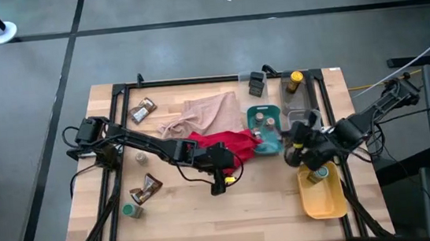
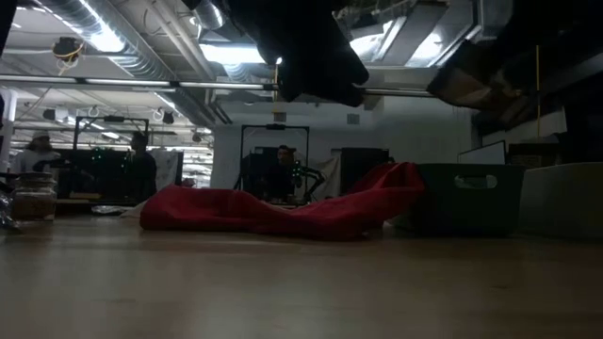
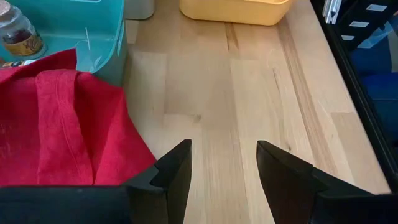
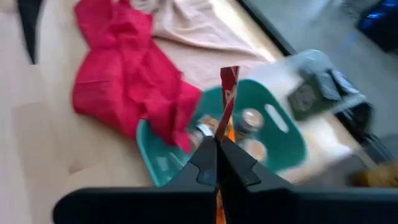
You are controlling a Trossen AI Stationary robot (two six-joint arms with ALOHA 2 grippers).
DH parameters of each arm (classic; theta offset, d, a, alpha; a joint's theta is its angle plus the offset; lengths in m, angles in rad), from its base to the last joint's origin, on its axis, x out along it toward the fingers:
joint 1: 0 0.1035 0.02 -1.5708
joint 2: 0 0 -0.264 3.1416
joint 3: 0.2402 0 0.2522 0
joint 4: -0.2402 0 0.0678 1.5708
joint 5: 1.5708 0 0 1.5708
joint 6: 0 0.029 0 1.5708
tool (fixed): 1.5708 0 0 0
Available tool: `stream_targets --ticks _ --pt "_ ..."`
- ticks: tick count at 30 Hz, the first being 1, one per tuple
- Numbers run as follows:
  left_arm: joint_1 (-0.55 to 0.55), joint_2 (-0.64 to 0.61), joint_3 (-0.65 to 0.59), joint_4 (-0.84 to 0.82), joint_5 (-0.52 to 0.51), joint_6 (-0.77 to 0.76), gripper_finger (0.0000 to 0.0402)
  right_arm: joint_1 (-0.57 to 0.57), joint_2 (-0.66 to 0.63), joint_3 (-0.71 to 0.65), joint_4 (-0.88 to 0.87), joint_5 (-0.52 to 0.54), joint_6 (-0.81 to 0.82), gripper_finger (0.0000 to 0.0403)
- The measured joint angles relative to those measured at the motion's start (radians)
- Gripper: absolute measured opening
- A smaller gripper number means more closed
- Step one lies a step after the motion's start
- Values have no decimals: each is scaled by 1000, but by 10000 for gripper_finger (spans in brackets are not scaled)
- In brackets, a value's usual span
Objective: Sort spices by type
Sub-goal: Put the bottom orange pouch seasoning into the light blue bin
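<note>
The left gripper [image 1: 223, 184] hangs with its two dark fingers apart and nothing between them, over bare wood at the six o'clock side of the crumpled red cloth [image 1: 229, 144]. Toward eight o'clock lie one crinkly brown sachet [image 1: 150, 186] and one small green-lidded jar [image 1: 133, 211]; a second sachet [image 1: 144, 110] sits at eleven o'clock. The soft beige cloth [image 1: 202, 112] lies rumpled at twelve. The smooth teal tray [image 1: 263, 116] holds small round jars. The right gripper [image 4: 219, 144] is pinched tight on a thin flat sachet strip [image 4: 227, 93] at three o'clock, above the teal tray.
</note>
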Motion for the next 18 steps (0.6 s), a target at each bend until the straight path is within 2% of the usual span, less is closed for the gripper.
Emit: stream_targets --ticks 9,14,18 --pt "-2 0 0 8 0 -4 164 276 -16 -27 -401 230 578 2" --pt "-4 0 0 9 0 -6 164 368 -15 -151 -408 249 751 2" --pt "-4 0 0 10 0 -12 164 400 -14 -249 -409 249 860 2"
